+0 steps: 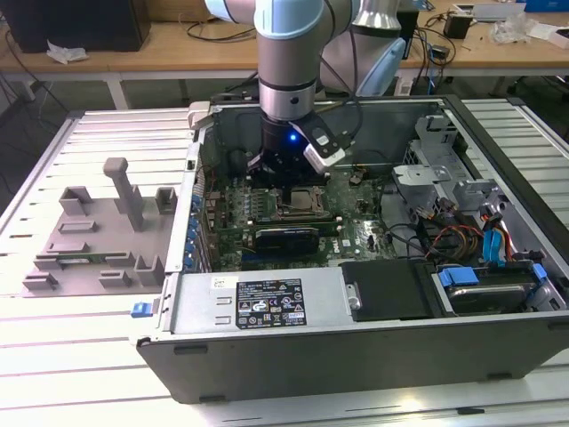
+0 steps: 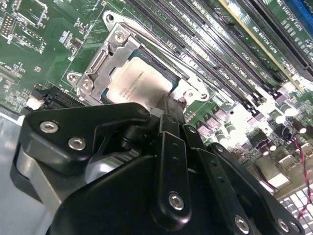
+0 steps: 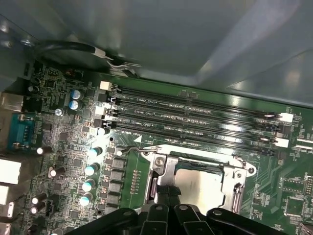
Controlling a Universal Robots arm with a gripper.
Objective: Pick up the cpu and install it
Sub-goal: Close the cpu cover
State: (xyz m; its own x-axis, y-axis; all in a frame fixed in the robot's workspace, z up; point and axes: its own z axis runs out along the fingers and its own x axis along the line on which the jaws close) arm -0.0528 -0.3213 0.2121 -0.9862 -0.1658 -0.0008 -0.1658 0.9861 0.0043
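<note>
Far left, fixture tray [image 1: 80, 245]: grey, moulded; lies on the slatted table [image 1: 53, 151], just beside the computer case [image 1: 356, 342].
Centre, gripper [image 1: 289, 182]: lowered inside the open case, directly above the socket [image 1: 300, 206]; in both wrist views it sits close over one edge of the cpu [image 2: 139, 85].
Gripper opening and hold: shut; whether it holds anything, cannot tell.
Location of cpu: flat within the metal socket frame, silver top up, near the memory slots [image 3: 195, 115].
Right, cables [image 1: 498, 240]: blue and orange, inside the case.
</note>
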